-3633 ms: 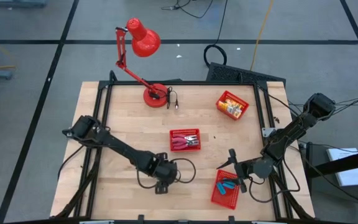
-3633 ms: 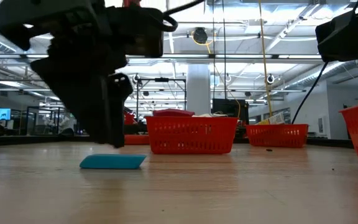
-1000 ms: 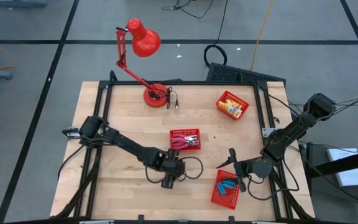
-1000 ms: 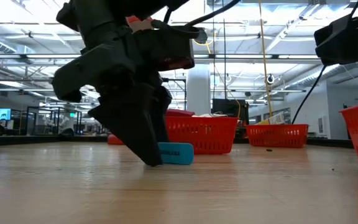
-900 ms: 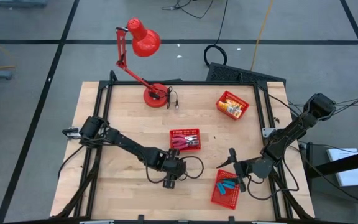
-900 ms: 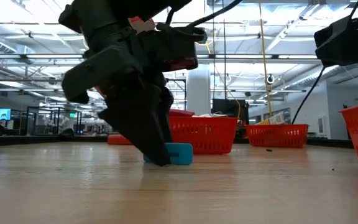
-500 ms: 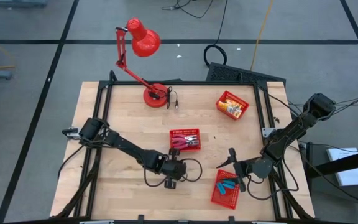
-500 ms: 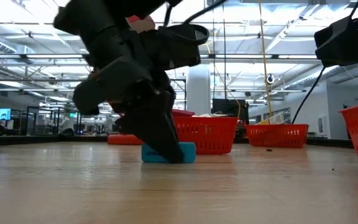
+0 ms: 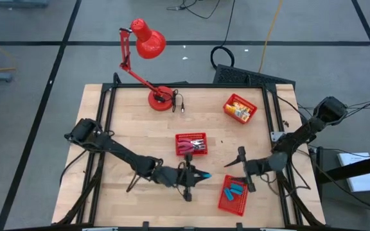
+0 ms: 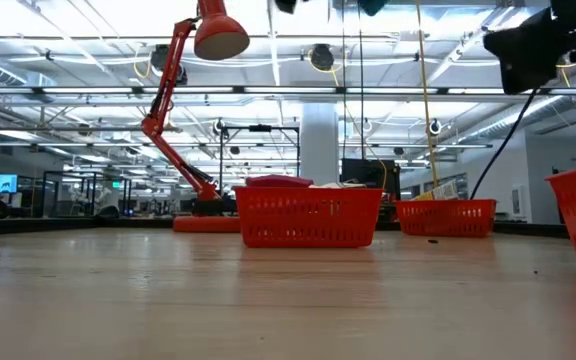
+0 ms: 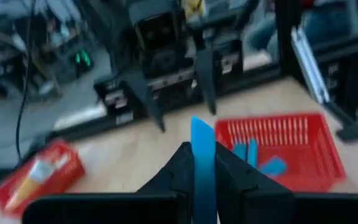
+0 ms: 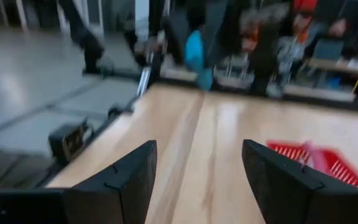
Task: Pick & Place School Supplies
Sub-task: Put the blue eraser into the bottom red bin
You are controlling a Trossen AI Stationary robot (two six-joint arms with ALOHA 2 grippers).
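A small blue rectangular block (image 9: 205, 175) hangs above the table's near middle, with my left gripper (image 9: 198, 174) shut on it. The block also shows far off in the right wrist view (image 12: 194, 53). Just to its right my right gripper (image 9: 243, 170) stands open with nothing between its fingers, facing the left gripper. Beyond the block, a red mesh basket (image 11: 303, 134) at the near right holds several blue blocks (image 9: 235, 190). In the low view my left gripper is above the picture and my right gripper shows at the top right. My left gripper pinches the blue block's two flat faces (image 11: 202, 160) between its two fingers (image 11: 180, 167). The fingers lie about level, coming from the table's left and pointing right. The block stands on edge, sticks out past the fingertips, and is lifted clear of the table.
A red basket with red-handled tools (image 9: 191, 144) sits mid-table, and one with yellow-and-white packets (image 9: 239, 108) sits at the far right. A red desk lamp (image 9: 148, 45) stands on its base at the far edge. Bare wood lies at the left and near middle.
My left gripper has shut on the blue block where it lay on the table. It has lifted the block clear, up out of the low view. It has turned from pointing down to about level and gone right, toward the near-right basket.
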